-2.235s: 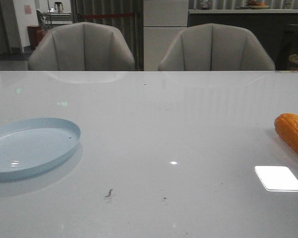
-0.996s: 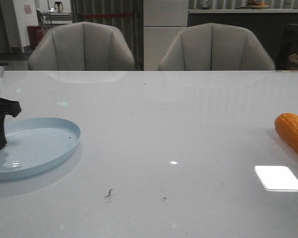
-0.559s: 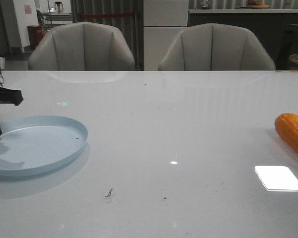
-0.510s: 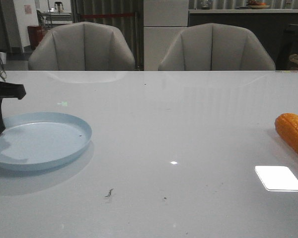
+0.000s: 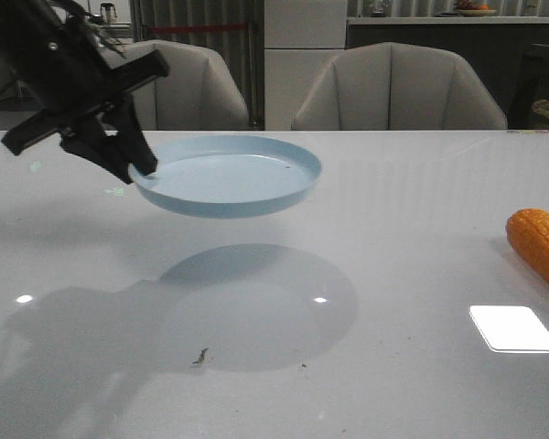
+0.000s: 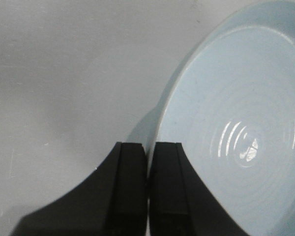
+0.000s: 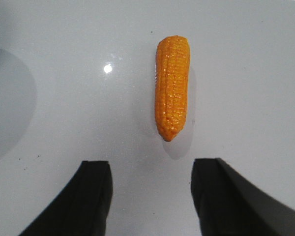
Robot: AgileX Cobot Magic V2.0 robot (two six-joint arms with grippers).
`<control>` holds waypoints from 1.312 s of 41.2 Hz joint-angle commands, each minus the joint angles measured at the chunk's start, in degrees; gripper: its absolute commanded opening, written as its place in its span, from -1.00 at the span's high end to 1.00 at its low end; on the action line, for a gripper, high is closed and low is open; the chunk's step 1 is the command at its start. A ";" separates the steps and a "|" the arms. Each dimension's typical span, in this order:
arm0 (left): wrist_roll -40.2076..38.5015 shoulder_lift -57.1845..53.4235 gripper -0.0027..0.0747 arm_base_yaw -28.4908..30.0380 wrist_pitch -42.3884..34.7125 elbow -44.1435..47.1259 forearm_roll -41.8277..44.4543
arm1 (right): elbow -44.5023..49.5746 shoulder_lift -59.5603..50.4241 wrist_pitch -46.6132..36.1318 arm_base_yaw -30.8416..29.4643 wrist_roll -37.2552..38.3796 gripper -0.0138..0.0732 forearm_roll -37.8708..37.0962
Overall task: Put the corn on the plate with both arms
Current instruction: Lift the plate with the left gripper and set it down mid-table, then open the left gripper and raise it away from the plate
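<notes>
My left gripper (image 5: 139, 163) is shut on the left rim of the pale blue plate (image 5: 229, 174) and holds it level in the air above the table's middle. In the left wrist view the two black fingers (image 6: 130, 162) pinch the plate's rim (image 6: 160, 130). The orange corn (image 5: 540, 245) lies on the table at the far right edge. In the right wrist view the corn (image 7: 172, 86) lies just ahead of my right gripper (image 7: 150, 169), which is open and empty above the table. The right gripper is out of the front view.
The plate's shadow (image 5: 256, 306) falls on the glossy white table (image 5: 393, 210). A bright window reflection (image 5: 512, 329) lies at the front right. Two grey chairs (image 5: 398, 87) stand behind the far edge.
The left gripper came in from the left, closed on the plate's rim, lifted the plate off the table and carried it right toward the middle. The corn has not moved.
</notes>
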 commanded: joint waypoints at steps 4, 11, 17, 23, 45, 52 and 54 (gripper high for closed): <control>-0.25 -3.06 0.69 -6.71 -7.63 -1.87 -1.74 | -1.93 -0.30 -3.36 -0.06 0.00 -0.41 0.40; -0.25 1.85 0.69 -9.99 -5.50 -1.87 1.07 | -1.93 -0.30 -3.36 -0.06 0.00 -0.41 0.40; -0.25 5.57 0.69 -10.15 -2.32 -1.87 1.22 | -1.93 -0.30 -3.36 -0.06 0.00 -0.41 0.40; -0.14 7.16 0.67 -10.15 -1.67 -1.87 4.87 | -1.93 -0.30 -3.36 -0.06 0.00 -0.41 0.40; 0.34 6.79 -0.27 -10.23 0.92 -8.91 7.44 | -1.93 -0.30 -3.36 -0.06 0.00 -0.41 0.40; 1.99 4.58 -0.27 -9.80 3.48 -17.45 11.05 | -1.93 -0.30 -3.42 -0.06 0.00 -0.41 0.40; 2.26 3.64 -0.27 -9.67 3.61 -19.45 13.90 | -1.93 -0.30 -3.42 -0.06 0.00 -0.41 0.40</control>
